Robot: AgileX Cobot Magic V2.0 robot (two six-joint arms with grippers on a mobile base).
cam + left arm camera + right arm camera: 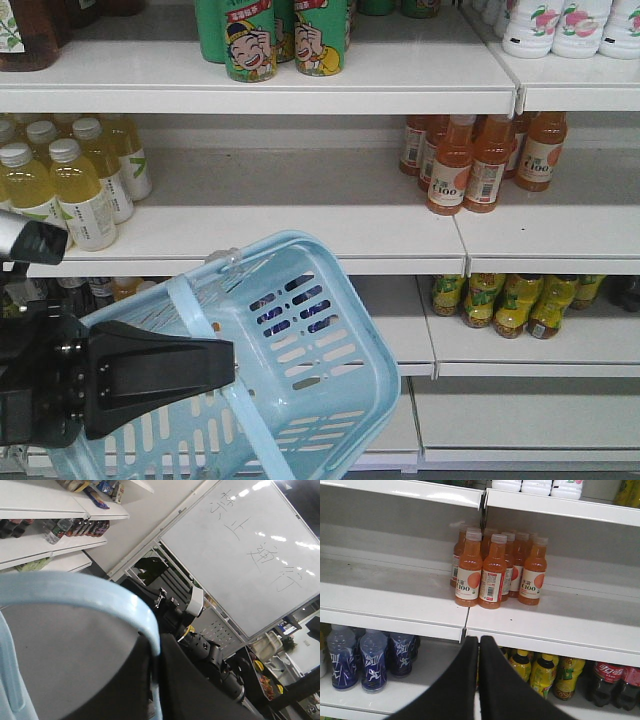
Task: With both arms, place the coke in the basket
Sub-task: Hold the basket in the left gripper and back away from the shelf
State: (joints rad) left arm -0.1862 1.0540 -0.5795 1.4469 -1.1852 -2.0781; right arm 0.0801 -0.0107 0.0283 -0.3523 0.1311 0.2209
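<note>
Two grippers were inspected. At lower centre of its wrist view, the right gripper (478,642) had its fingers pressed together with nothing between them. At lower left of the front view, the left gripper (215,365) was clenched on a band of the tilted basket (280,243); whether that band was rim or handle could not be told. The coke (606,680) stood on the lower shelf (600,707) at bottom right, apart from the right gripper.

You face white shelves (300,215) in tiers. The top tier carries green cans (270,40) and white bottles (560,25). The middle tier holds pale yellow bottles (75,180) at left and orange bottles (480,160) at right. Lower down stand yellow-green bottles (515,305), blue bottles (367,660) and the coke (603,682).
</note>
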